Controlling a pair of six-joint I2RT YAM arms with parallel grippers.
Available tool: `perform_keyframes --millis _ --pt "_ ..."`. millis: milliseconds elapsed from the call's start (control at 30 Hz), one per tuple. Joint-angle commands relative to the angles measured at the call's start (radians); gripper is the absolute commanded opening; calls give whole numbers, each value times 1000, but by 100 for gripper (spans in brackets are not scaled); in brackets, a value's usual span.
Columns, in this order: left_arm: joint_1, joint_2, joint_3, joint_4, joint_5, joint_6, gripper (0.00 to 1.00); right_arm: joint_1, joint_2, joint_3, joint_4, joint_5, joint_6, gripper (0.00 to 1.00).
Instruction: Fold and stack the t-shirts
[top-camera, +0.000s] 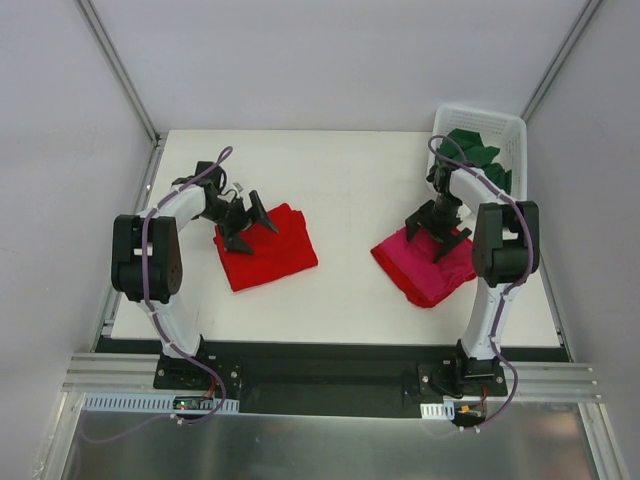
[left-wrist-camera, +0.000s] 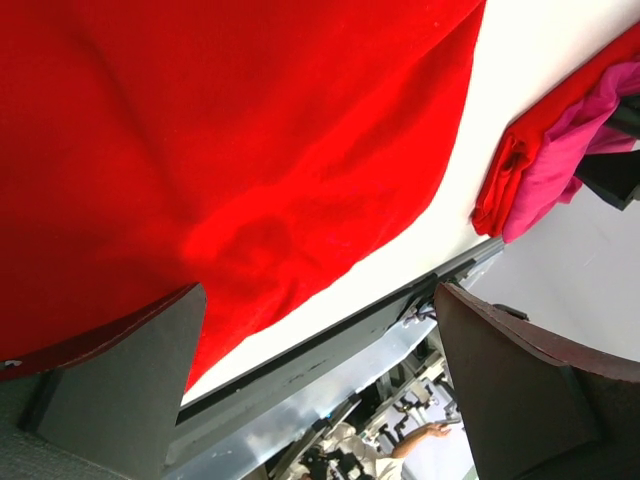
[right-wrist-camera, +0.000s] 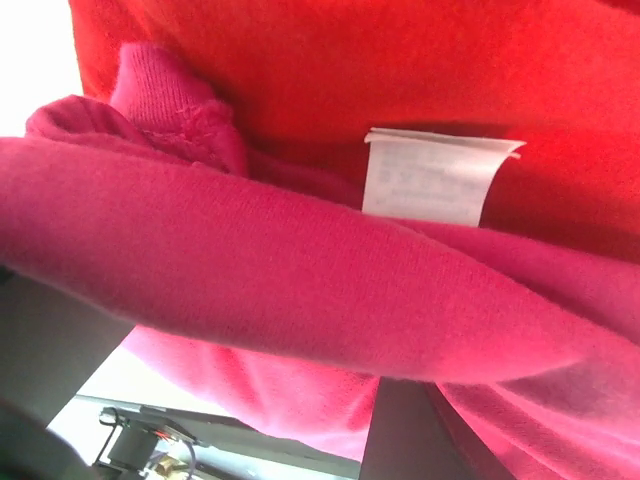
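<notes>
Left wrist view, fingers (left-wrist-camera: 110, 390): spread wide, nothing between them, red cloth and the table edge beyond.
left gripper (top-camera: 249, 222): open, poised over the red t-shirt (top-camera: 272, 256) at the side turned away from the basket (top-camera: 480, 113); whether it touches the cloth cannot be told.
red t-shirt, place: folded to a rough rectangle, flat on the table (top-camera: 350, 190), well apart from the basket.
right wrist view, fingers (right-wrist-camera: 45, 350): set wide; a roll of magenta cloth lies across the gap, not pinched.
right gripper (top-camera: 435, 235): open, low over the magenta t-shirt (top-camera: 425, 272).
magenta t-shirt, place: folded bundle near the basket, just in front of it; a red layer bearing a white label (right-wrist-camera: 430, 175) shows against it.
dark green t-shirt (top-camera: 478, 155): crumpled inside the basket, unfolded.
step in hand (judged): two shirts folded and lying separately; the stack is not yet made and the green one is untouched.
next move (judged): either close on one folded bundle through all its layers and carry it level onto the other, or lift the green shirt clear of the basket to spread it; loose layers could slip open in transit.
</notes>
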Motion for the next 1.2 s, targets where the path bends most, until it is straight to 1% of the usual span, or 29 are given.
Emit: perform_keyframes --millis 0,200,333,467,533,633,800,900,1067,1167 --pt "8 36 49 -17 23 7 99 30 26 -25 58 -25 -83 96" --pt "-18 113 163 -18 28 -19 99 100 22 -25 28 -39 -74 96" --pt "-44 180 239 -17 29 -33 99 175 17 -22 11 -53 -54 96" --pt "-100 254 318 -17 24 -48 99 234 25 1 -11 -57 -49 96" --pt "-117 268 325 -18 15 -50 99 254 31 14 -20 -62 -52 96" --pt "-137 282 304 -15 6 -45 99 281 49 61 -50 -60 -72 96" --pt "-134 240 224 -15 -20 1 99 312 85 153 -81 -74 -108 96" --pt "-116 201 175 -13 -35 24 99 326 117 196 -89 -100 -152 96" --pt "-58 125 105 -18 -66 45 99 340 183 331 -110 -180 -221 96" --pt "-27 90 94 -32 -106 59 99 354 226 418 -130 -198 -267 96"
